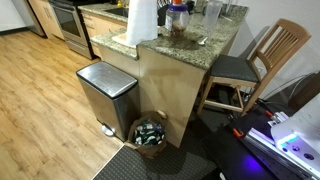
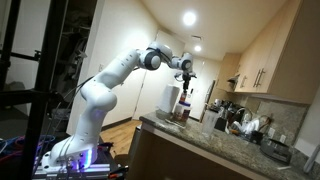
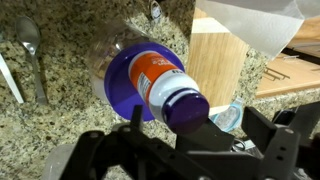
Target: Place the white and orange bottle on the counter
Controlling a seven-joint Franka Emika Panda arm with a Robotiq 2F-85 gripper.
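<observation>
In the wrist view the white and orange bottle (image 3: 160, 75) has a dark blue cap and stands upright on the blue lid (image 3: 125, 80) of a clear container on the speckled granite counter (image 3: 60, 85). My gripper (image 3: 195, 125) is open directly above it. Its fingers are spread wide to either side of the cap and touch nothing. In an exterior view the gripper (image 2: 186, 72) hovers over the container (image 2: 181, 100) on the counter (image 2: 205, 138). In an exterior view the blue-lidded container (image 1: 177, 14) stands on the counter (image 1: 215, 42); the gripper is out of frame there.
A tall white paper roll (image 1: 142, 20) stands beside the container. A spoon (image 3: 30, 40) and a wooden board (image 3: 215, 60) lie on the counter. A steel trash bin (image 1: 107, 95), a paper bag of bottles (image 1: 150, 132) and a wooden chair (image 1: 265, 60) stand by the island.
</observation>
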